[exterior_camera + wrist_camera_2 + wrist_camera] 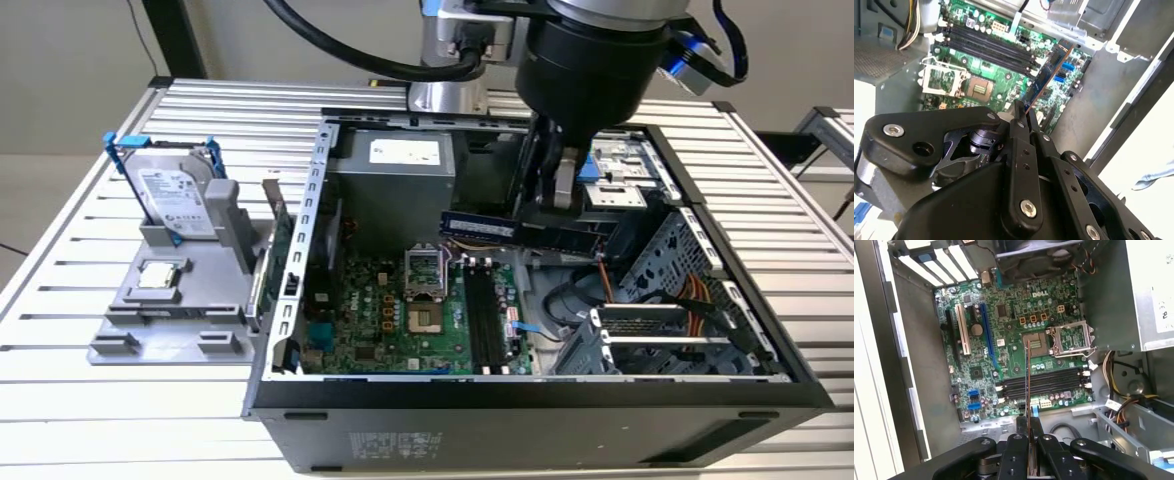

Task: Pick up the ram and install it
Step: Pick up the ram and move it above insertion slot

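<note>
Fig. A slatted metal bench carries an open computer case lying on its side, with the green motherboard exposed on the case floor. The gripper hangs over the open case, near its rear wall. The fingers are closed on the ram, a thin bluish stick gripped near its middle and held clear above the motherboard, just in front of the grey power supply. In both wrist views the ram appears edge-on, projecting from between the closed fingers of the gripper. The long black memory slots on the case floor lie beside the open processor socket, and the ram is not seated in any of them. Outside the case, to the exterior view's left of it, a grey fixture holds a silver hard drive upright.
</note>
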### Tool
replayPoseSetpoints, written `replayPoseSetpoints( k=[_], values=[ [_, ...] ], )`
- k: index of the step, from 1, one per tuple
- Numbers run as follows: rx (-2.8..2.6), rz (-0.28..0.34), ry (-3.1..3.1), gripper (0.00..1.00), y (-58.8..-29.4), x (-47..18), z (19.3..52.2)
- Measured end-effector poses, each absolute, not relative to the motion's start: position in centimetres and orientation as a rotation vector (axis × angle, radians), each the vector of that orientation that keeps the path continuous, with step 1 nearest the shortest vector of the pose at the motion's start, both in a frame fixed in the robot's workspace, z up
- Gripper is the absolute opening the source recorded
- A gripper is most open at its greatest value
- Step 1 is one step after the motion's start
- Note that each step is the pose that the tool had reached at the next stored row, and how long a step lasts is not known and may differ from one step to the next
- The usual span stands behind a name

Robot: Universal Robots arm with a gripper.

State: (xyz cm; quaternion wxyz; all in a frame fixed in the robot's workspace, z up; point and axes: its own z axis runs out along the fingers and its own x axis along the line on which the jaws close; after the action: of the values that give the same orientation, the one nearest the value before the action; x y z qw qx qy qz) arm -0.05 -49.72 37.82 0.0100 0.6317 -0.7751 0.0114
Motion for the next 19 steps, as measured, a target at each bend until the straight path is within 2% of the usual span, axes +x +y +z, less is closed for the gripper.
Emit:
replayPoseSetpoints(
  k=[19],
  values=[
    [1.972,0.035,-2.419,0.00,-49.6,3.2,37.8]
  ],
)
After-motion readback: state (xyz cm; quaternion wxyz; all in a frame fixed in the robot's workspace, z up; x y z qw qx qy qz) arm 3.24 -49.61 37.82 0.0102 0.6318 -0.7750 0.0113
